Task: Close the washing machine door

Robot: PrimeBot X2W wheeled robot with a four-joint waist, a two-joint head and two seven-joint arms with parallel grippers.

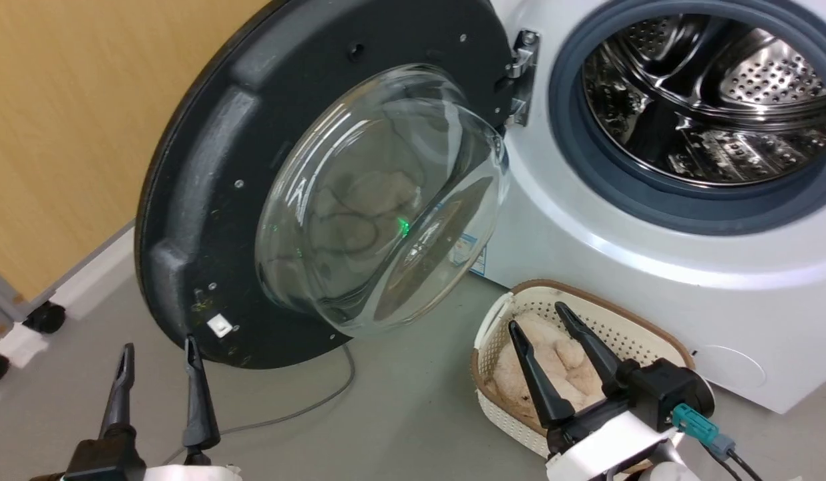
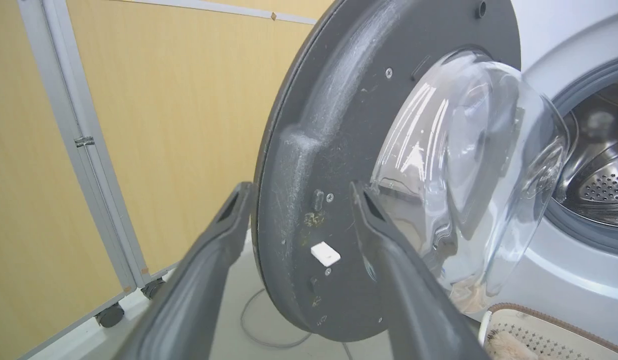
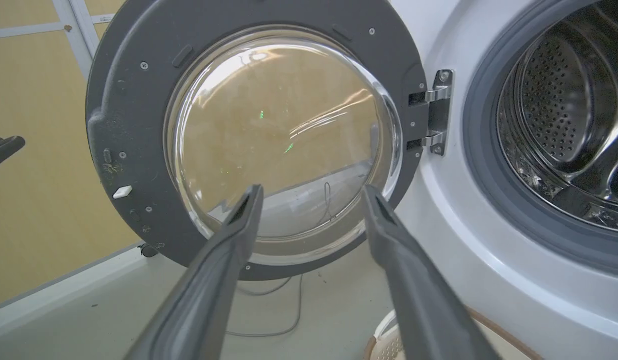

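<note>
The washing machine door point(image 1: 205, 200) stands swung wide open to the left, its black rim and bulging glass bowl facing me, held by a metal hinge point(image 1: 523, 77). The white washing machine point(image 1: 586, 234) shows its grey-blue gasket and steel drum point(image 1: 706, 93). My left gripper point(image 1: 159, 345) is open just below the door's lower outer rim. In the left wrist view the door point(image 2: 338, 125) has its edge lined up between the spread fingers of the gripper point(image 2: 300, 186). My right gripper point(image 1: 537, 316) is open and empty above the basket, pointing at the glass window point(image 3: 289, 130).
A cream perforated basket point(image 1: 503, 407) holding a beige fluffy cloth point(image 1: 546, 354) sits on the floor against the machine's front. A grey cable point(image 1: 306, 407) lies under the door. A yellow wall panel point(image 1: 65, 133) on castors point(image 1: 45, 317) stands left of the door.
</note>
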